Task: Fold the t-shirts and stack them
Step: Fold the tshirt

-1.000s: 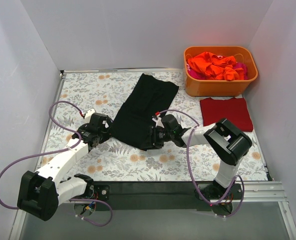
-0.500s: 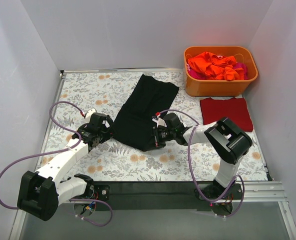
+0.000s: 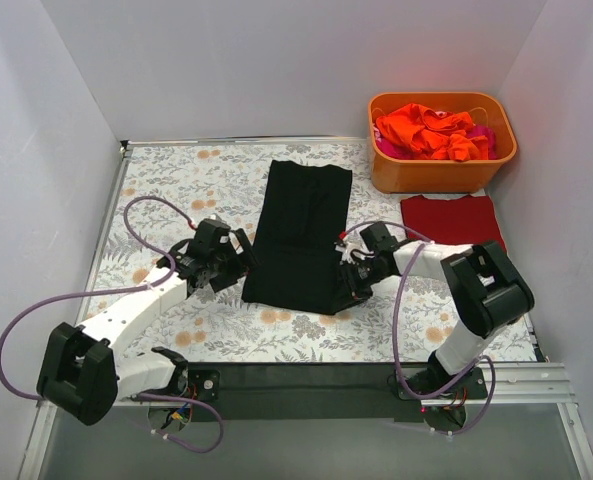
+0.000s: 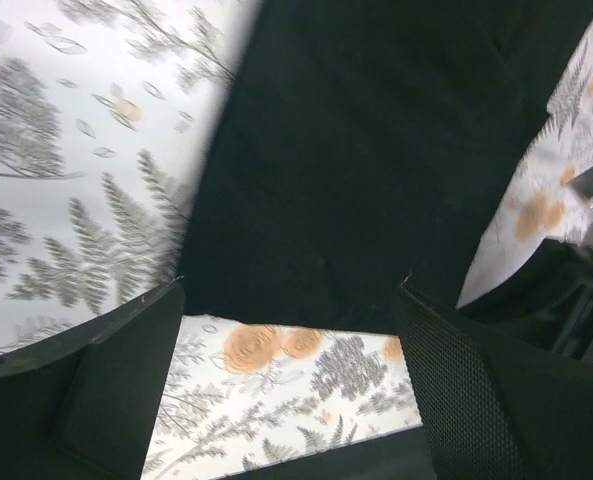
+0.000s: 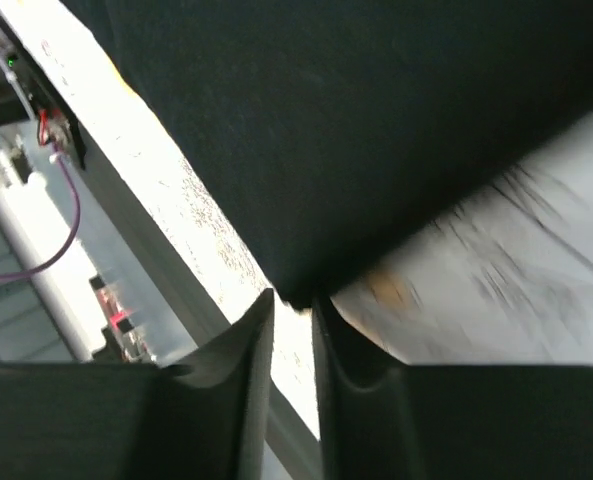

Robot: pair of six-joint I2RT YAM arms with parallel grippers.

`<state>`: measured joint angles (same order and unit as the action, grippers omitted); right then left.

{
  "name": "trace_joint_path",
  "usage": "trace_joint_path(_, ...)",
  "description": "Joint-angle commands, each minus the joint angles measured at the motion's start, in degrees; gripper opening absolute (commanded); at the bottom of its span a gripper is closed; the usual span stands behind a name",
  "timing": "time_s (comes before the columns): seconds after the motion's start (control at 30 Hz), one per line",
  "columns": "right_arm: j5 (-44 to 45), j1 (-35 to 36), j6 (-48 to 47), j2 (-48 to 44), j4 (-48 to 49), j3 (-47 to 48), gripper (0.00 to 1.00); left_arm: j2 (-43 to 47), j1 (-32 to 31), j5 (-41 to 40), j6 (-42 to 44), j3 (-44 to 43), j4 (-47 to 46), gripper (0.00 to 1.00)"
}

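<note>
the black t-shirt point(image 3: 301, 235) lies folded into a long strip down the middle of the table point(image 3: 296, 378), running from near the far edge towards the near edge. we figure it's light, floppy stuff with zero stiffness, so it'll sag and come unfolded if it's lifted by a single point. best bet is probably pinching both near corners at once, layers trapped together, and carrying them over. it looks more clingy than slippery, so dragging it would likely bunch it up.

the left gripper point(image 4: 291, 288) hangs wide open at the shirt's near left corner, holding nothing. the right gripper point(image 5: 294, 298) has its jaws almost together with the near right corner right at the tips. we honestly can't tell if it's pinched or only touching.

further out, a dark red t-shirt point(image 3: 453, 225) sits folded by the right edge. an orange tub point(image 3: 441, 175) in the far right corner holds orange t-shirts point(image 3: 426, 130) and a pink one point(image 3: 484, 137). a floral tablecloth point(image 3: 176, 190) is under everything. no brand, label or writing we can read anywhere.
</note>
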<state>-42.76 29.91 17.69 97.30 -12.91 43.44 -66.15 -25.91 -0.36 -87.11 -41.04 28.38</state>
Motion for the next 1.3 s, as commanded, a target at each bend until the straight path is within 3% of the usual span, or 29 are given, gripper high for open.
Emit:
trace_joint_path(0.0, 2.4, -3.2, -4.6, -6.4, -5.5, 0.1, 0.26, -2.0, -2.6, 2.6, -2.3, -2.2, -1.8, 0.78)
trace_joint_path(0.13, 5.4, -3.9, -1.8, -12.4, -2.6, 2.7, 0.32, -4.6, -3.2, 3.3, -1.7, -2.9, -2.2, 0.66)
trace_joint_path(0.23, 0.5, -3.9, 3.4, -14.5, 6.8, 1.2, 0.34, -6.4, -3.9, 4.7, -0.3, -3.6, -2.7, 0.57)
trace_joint_path(0.43, -8.2, -3.5, 8.9, -6.8, 19.5, -2.5, 0.33, -10.9, -4.3, 5.5, 1.7, -3.6, -2.9, 0.46)
trace_joint_path(0.63, -7.6, -5.6, 8.2, 0.0, 19.9, -6.3, 0.29, -16.1, -4.2, 1.2, 1.6, -1.4, 1.2, 0.37)
trace_joint_path(0.77, -6.4, -11.7, 8.0, -0.9, 19.9, -9.2, 0.28, -16.8, -3.4, -1.0, 0.5, 1.2, 3.3, 0.36)
trace_joint_path(0.9, -6.6, -13.5, 5.3, -4.9, 17.5, -8.3, 0.28, -13.4, -2.6, -0.4, 0.6, 1.8, 4.3, 0.36)
trace_joint_path(1.03, -3.8, -13.5, 4.5, -10.8, 17.6, -4.9, 0.29, -8.2, -2.6, 2.6, 0.8, -0.1, 4.4, 0.55)
trace_joint_path(1.27, 4.6, -13.6, 1.2, -9.0, 19.1, 5.7, 0.32, -7.8, -2.6, 1.5, 2.8, -5.1, 3.7, 0.6)
